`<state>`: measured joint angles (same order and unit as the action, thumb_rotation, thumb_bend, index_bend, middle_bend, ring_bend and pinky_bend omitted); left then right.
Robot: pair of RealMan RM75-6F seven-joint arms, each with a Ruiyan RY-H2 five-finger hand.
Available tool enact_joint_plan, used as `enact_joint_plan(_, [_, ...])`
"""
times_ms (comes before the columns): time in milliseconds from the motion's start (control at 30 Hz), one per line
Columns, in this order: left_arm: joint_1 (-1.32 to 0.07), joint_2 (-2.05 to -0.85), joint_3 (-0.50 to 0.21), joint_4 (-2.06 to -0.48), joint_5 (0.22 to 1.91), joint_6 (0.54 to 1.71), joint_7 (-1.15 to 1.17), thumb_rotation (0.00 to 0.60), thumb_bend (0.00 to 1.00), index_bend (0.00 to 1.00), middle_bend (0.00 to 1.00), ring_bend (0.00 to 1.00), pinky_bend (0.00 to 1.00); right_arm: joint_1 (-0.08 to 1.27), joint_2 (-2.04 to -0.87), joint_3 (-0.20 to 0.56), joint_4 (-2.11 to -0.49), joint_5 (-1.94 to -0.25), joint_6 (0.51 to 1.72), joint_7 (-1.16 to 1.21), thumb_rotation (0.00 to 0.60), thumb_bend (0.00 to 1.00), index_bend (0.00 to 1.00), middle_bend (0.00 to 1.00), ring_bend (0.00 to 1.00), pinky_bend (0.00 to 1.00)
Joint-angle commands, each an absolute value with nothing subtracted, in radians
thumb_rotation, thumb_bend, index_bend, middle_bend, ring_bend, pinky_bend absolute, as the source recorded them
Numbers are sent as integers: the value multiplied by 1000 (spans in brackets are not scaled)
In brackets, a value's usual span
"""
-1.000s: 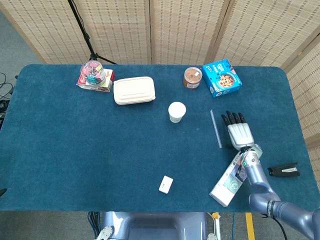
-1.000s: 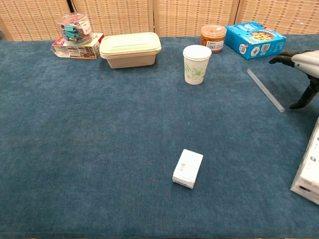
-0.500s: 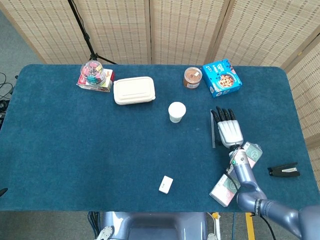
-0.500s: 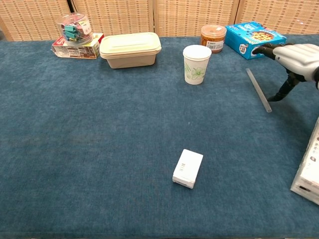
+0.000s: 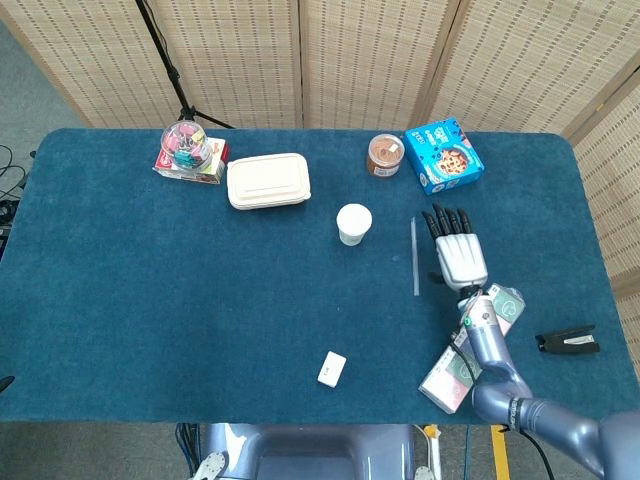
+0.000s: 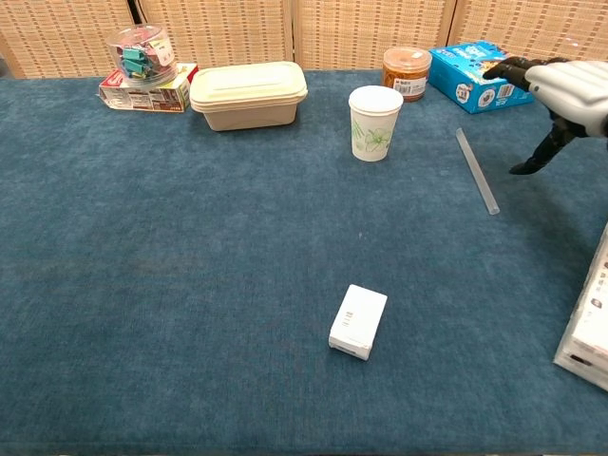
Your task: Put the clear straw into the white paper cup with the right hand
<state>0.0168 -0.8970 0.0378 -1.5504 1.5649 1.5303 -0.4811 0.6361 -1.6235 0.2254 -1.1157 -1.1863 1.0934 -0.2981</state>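
Observation:
The clear straw (image 5: 414, 257) lies flat on the blue table, to the right of the white paper cup (image 5: 353, 223), which stands upright. My right hand (image 5: 458, 255) hovers just right of the straw with its fingers stretched out and nothing in it. The chest view shows the straw (image 6: 476, 171) lying apart from the cup (image 6: 375, 122), and the right hand (image 6: 562, 91) at the right edge, its thumb pointing down toward the table. Of the left hand only a fingertip appears, at the left edge of the head view.
A cream lunch box (image 5: 267, 180), a jar of clips (image 5: 186, 145), a brown jar (image 5: 384, 154) and a blue box (image 5: 444, 155) line the far side. A small white box (image 5: 332, 368), a white packet (image 5: 452, 370) and a black object (image 5: 568, 341) lie nearer.
The right hand moved left and the straw slid left toward the cup, turning nearly straight. The hand then drew slightly away from it.

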Motion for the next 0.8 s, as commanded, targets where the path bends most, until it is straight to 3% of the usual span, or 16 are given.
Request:
enact_joint_plan(33, [16,-897,39,-1551,1568,1530,-478,600,0,0,0,0,0,618,-1607,208,-1130,-1203,1103,-291,600,0,0,0,0,0])
enact_joint_plan(500, [17,-897,39,-1547,1567,1531,-486,600,0,0,0,0,0,618,-1700,186,-1083,-1214,1078,-283,600,0,0,0,0,0])
enact_joint_plan(800, [16,-895,40,-1543,1568,1530,-496,600,0,0,0,0,0,633,-1752,227,-1087,-1190,1088,-295,600,0,0,0,0,0])
